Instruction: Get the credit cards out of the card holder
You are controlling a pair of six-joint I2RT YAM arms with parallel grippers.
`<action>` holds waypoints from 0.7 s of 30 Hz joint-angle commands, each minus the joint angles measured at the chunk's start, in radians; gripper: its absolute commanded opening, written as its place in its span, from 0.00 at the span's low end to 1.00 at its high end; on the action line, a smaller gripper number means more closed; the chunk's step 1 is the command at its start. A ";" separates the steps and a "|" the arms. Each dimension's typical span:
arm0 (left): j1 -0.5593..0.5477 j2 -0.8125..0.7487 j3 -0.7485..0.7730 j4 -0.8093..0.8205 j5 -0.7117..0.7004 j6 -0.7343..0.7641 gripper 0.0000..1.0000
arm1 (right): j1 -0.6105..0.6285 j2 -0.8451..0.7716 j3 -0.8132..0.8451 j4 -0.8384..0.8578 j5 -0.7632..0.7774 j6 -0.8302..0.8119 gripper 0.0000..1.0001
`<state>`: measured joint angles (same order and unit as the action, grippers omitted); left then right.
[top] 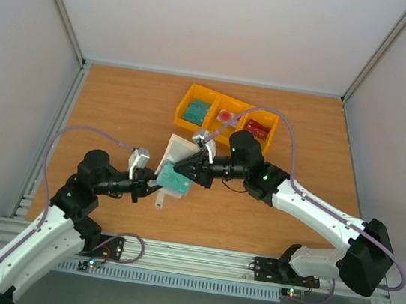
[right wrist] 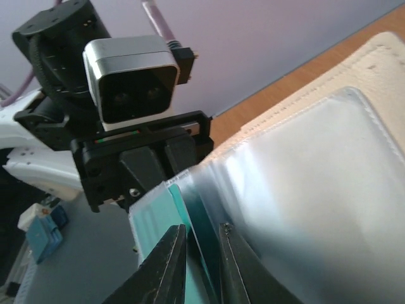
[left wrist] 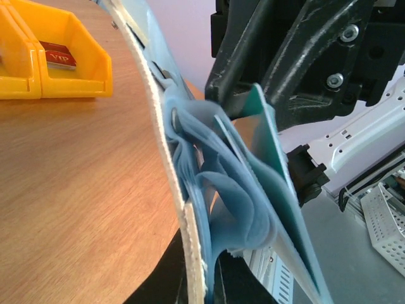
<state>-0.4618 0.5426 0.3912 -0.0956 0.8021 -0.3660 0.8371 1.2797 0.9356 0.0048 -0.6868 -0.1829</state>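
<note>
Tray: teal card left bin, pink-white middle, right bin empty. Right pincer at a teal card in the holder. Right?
In the yellow tray the right bin isn't empty: it holds a dark red card, clear in the top external view. The rest stands: teal card left, pink-white card middle, right pincer at the sleeved teal card in the card holder.

Both arms reach inward, wrists high, tips nearly meeting. Left gripper (top: 151,184) fingers clamped tight; right gripper (right wrist: 202,239) fingers narrowly parted, pointing at left.
</note>
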 commanded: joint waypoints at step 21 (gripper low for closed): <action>-0.004 -0.017 0.023 0.019 0.054 0.142 0.00 | 0.055 0.139 0.334 -0.706 -0.118 -0.509 0.26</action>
<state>-0.4618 0.5354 0.3912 -0.1234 0.8127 -0.2604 0.8715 1.3903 1.2224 -0.5606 -0.8619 -0.5587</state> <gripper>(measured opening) 0.049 0.233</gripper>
